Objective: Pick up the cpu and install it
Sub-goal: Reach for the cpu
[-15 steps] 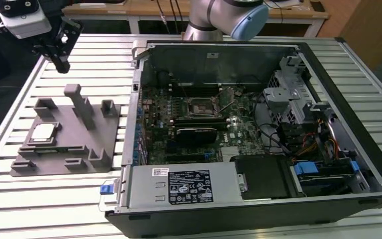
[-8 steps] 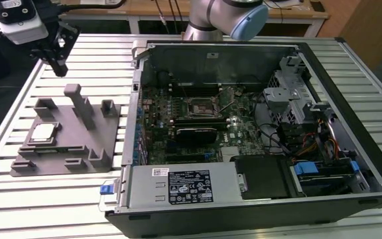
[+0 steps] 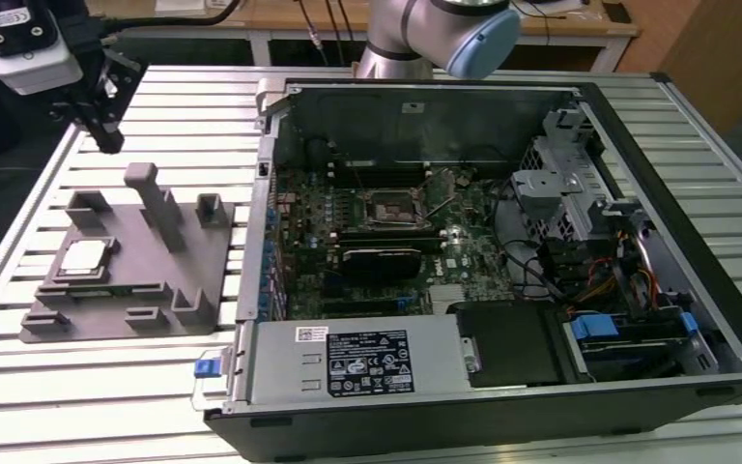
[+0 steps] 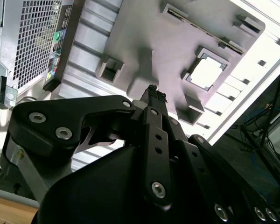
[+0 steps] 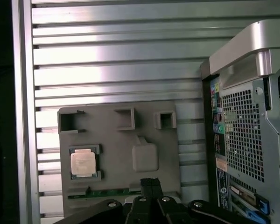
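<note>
The cpu [image 3: 84,256] is a small pale silver square lying flat in a recess of the grey plastic fixture [image 3: 152,295], towards the exterior view's left. It also shows in the first wrist view as the cpu [image 5: 83,163] and in the second wrist view as the cpu [image 4: 206,73]. My gripper [image 3: 103,138] hangs well above the fixture's far end, fingers together and holding nothing. In the wrist views the gripper [image 5: 151,183] and gripper [image 4: 153,91] look shut, apart from the chip. The motherboard's bare socket [image 3: 390,205] sits inside the open computer case [image 3: 680,193].
The fixture carries several upright blocks [image 3: 155,193] around the chip. The computer case lies on its side on the slatted metal table [image 3: 190,106], its wall [image 3: 266,193] close beside the fixture. A silver-grey power supply [image 3: 358,358] and cables [image 3: 603,280] fill the case's near and right parts.
</note>
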{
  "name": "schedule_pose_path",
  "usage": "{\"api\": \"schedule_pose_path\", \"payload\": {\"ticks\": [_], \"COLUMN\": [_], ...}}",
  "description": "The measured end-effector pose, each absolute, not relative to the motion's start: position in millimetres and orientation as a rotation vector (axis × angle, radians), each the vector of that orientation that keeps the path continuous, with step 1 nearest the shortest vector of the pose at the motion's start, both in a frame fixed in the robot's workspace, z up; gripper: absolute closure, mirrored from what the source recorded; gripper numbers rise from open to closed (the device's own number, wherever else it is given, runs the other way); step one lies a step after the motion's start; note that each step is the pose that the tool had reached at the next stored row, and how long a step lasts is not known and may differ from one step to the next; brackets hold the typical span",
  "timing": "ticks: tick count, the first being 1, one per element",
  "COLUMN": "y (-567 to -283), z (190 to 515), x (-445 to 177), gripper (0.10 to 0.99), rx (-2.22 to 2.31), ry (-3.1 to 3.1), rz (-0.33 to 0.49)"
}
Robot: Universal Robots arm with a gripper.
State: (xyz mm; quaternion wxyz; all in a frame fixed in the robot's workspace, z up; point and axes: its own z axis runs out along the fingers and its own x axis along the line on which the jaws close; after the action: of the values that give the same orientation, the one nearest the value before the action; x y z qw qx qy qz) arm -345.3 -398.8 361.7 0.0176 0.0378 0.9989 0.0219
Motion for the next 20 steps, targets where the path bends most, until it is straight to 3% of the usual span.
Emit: {"api": "schedule_pose_path", "payload": {"ticks": [20], "y": [-398], "z": [346], "x": [-367], "gripper": [0.98], "rx": [0.117], "ry": [3.104], "rz": [0.068]}}
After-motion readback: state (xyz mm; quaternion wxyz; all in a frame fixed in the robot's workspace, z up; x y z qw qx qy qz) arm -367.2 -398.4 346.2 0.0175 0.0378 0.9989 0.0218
